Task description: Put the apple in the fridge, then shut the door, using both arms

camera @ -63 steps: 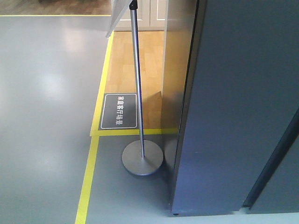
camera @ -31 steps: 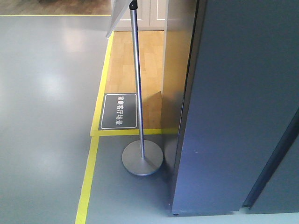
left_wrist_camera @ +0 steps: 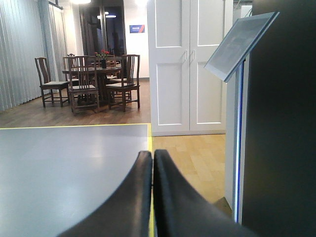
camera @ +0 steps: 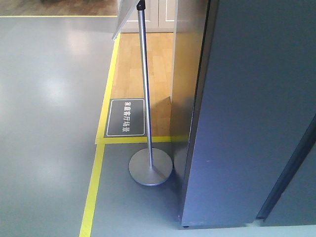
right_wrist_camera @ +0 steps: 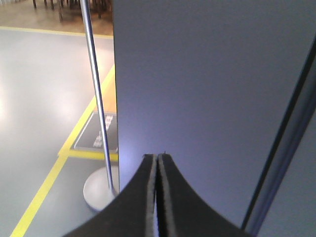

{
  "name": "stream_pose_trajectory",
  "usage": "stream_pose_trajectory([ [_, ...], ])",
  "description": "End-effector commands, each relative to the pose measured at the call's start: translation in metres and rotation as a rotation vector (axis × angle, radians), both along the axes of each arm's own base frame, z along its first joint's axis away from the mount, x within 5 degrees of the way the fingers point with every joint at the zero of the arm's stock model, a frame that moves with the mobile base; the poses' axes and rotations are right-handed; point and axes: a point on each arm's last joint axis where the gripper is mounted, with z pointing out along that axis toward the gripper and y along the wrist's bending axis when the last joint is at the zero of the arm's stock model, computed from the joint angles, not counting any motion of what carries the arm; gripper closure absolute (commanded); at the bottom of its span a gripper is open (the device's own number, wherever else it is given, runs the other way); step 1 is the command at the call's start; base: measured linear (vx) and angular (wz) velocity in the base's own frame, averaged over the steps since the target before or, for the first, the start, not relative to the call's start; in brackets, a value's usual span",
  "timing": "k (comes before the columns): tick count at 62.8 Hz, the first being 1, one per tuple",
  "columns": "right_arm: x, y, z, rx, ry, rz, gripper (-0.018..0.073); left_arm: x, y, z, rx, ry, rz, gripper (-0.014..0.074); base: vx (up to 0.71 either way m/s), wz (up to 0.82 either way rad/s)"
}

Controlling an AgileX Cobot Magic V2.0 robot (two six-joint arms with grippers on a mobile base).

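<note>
Right wrist-mounted view put the right gripper [right_wrist_camera: 157,157] nearest the lens, its two black fingers pressed flat together with nothing between them. Straight ahead at twelve o'clock, close beyond the tips, stood a broad dark grey panel [right_wrist_camera: 207,89], and a dark vertical seam [right_wrist_camera: 276,158] ran up it toward one o'clock. That panel was probably the fridge's outer face, with the seam as the door edge, though the flat grey surface gave little to confirm it. At nine o'clock, farther off, a metal sign stand [right_wrist_camera: 98,123] rose from its round base beside a yellow floor line [right_wrist_camera: 44,187].

Left wrist-mounted view showed the left gripper [left_wrist_camera: 152,154] likewise closed and empty, pointing past the same dark panel [left_wrist_camera: 281,123], which lay at three o'clock. Beyond it sat the stand's tilted sign board [left_wrist_camera: 242,44], then white double doors [left_wrist_camera: 190,64] at twelve, and farthest, a dining table with chairs [left_wrist_camera: 89,79] at ten.

No apple appeared in any view, so its place could not be told. The coming move seemed to turn on the seam: its long axis ran upright, and the right arm faced the panel head-on and lay nearer, while the left pointed alongside it.

Exterior front-facing view showed the stand base [camera: 150,167] at six and the grey panel [camera: 247,113] at two.
</note>
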Motion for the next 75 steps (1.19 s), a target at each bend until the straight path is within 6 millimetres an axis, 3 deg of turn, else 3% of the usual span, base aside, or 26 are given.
stream_pose_trajectory([
  [1,0.002,-0.001,0.0,0.014,-0.155,-0.03,0.0563,-0.001,0.0,-0.002,-0.017,-0.064,-0.006,0.0603,0.0,0.0],
  [15,0.002,-0.003,-0.023,0.043,-0.302,-0.055,0.0563,-0.001,0.0,-0.002,-0.017,-0.064,-0.006,0.0603,0.0,0.0],
  [75,0.002,-0.005,-0.023,0.099,-0.302,-0.106,0.0563,-0.001,0.0,-0.002,-0.017,-0.064,-0.006,0.0603,0.0,0.0],
])
